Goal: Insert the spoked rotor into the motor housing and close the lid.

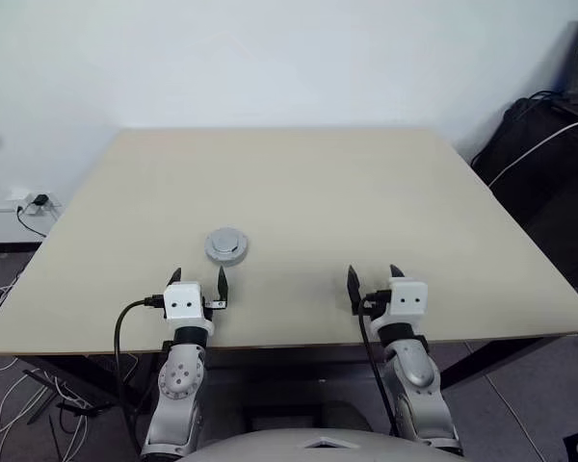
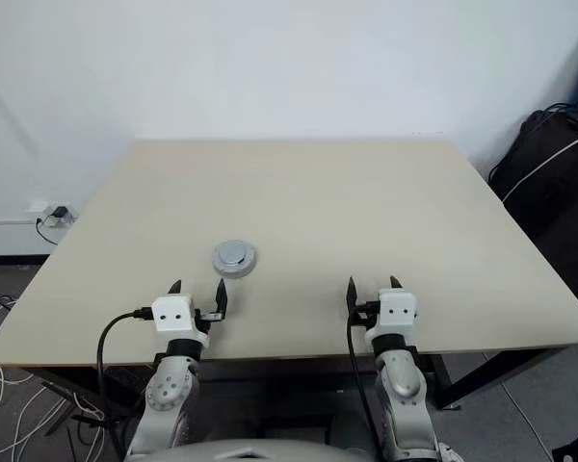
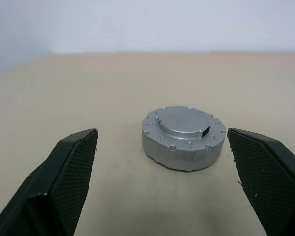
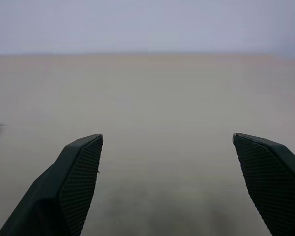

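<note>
Even, soft indoor light falls from above, leaving the pale table (image 1: 366, 212) bright and free of glare, with only a faint, diffuse shadow hugging the silver lid (image 3: 183, 137). The head views are sharp in the middle and bend slightly toward the edges. In the wrist views the near black fingers (image 3: 69, 172) and the lid look crisp, while the far table edge and wall (image 4: 147, 24) melt into haze.

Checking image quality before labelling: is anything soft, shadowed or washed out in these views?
Left wrist view: the lid is sharp, casting a soft shadow on the table; the far table edge is blurred. Right wrist view: the finger pads are crisp, the tabletop beyond hazy. Eye views: even lighting, no glare; the wall is bright.
</note>
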Controlling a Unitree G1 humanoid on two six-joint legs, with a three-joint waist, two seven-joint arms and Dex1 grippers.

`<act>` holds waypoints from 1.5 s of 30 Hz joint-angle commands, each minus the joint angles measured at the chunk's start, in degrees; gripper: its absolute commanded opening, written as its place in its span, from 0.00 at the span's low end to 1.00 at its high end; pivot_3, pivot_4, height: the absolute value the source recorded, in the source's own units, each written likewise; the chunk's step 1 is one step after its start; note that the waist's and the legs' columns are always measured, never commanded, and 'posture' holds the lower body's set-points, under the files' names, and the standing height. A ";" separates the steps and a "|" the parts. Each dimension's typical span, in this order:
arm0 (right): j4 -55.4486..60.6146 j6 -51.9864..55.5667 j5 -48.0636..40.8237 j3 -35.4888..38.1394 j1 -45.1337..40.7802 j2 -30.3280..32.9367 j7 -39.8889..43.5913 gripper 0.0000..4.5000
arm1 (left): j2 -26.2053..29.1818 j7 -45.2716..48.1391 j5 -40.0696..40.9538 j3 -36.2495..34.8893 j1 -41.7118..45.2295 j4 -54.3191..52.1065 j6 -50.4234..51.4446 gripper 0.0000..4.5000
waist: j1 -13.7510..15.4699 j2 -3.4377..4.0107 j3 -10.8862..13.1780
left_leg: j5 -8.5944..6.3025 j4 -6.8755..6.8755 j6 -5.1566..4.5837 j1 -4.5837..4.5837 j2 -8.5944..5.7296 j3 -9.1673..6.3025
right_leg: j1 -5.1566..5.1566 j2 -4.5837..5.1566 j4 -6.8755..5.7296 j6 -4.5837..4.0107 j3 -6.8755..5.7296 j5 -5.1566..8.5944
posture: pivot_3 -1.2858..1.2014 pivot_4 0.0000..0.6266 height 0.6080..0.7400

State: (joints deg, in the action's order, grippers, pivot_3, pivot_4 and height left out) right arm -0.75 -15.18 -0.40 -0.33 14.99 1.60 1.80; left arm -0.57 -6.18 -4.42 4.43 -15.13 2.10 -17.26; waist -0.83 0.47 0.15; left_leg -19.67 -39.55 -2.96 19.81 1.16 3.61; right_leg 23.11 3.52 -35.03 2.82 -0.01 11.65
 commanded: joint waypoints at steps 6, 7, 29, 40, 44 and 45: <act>-2.09 -6.11 1.50 1.01 -0.02 -1.59 -3.01 1.00 | -0.72 0.90 0.40 -0.14 0.64 2.13 -7.73 0.99 | -0.15 -0.02 0.03 | 0.00 -0.01 -0.04 0.00 0.07 0.08 | 0.12 0.01 0.00 0.01 0.01 0.00 | 0.52 0.00 1.00; -2.17 -6.24 1.37 0.97 -0.10 -1.62 -2.82 1.00 | -0.45 0.96 -0.42 0.11 0.54 2.43 -7.98 0.99 | -0.16 -0.02 0.03 | -0.01 -0.01 -0.05 0.00 0.08 0.09 | 0.25 0.01 0.00 0.01 0.01 0.00 | 0.52 0.00 1.00; -2.91 -4.91 -2.31 1.13 -1.42 -2.13 0.39 1.00 | -2.15 2.57 1.90 -0.46 0.91 4.43 -7.00 0.99 | -0.16 -0.02 0.02 | -0.03 -0.01 -0.09 0.05 0.08 0.12 | 0.23 0.01 -0.01 0.00 0.01 0.00 | 0.52 0.00 1.00; -3.85 -3.83 -7.06 1.87 -2.03 -2.74 3.38 1.00 | -2.19 3.11 2.17 -0.73 1.23 4.34 -6.06 0.99 | -0.17 -0.02 0.01 | -0.03 -0.01 -0.10 0.05 0.07 0.12 | 0.13 0.01 -0.02 0.00 0.02 -0.01 | 0.52 0.00 1.00; -3.94 -3.61 -6.26 1.89 -2.29 -2.44 3.29 1.00 | -2.43 3.04 2.19 -0.69 1.20 4.52 -5.80 0.99 | -0.17 -0.01 0.01 | -0.03 -0.01 -0.09 0.05 0.07 0.13 | 0.12 0.01 -0.02 0.00 0.02 -0.01 | 0.52 0.00 1.00; -3.98 -3.59 -5.81 1.86 -2.36 -2.29 3.11 1.00 | -2.50 3.02 2.18 -0.65 1.15 4.63 -5.80 0.99 | -0.18 0.00 0.01 | -0.03 -0.01 -0.10 0.05 0.07 0.13 | 0.12 0.01 -0.02 0.00 0.02 -0.01 | 0.52 0.00 1.00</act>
State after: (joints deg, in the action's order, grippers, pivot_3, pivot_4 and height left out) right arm -6.03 -18.31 -6.85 1.56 13.82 -0.71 4.98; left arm -2.54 -3.25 -2.19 3.46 -14.66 7.25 -22.81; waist -1.01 0.46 0.16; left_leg -19.70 -39.56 -3.06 19.86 1.24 3.74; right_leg 23.23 3.52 -35.06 2.82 0.01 11.64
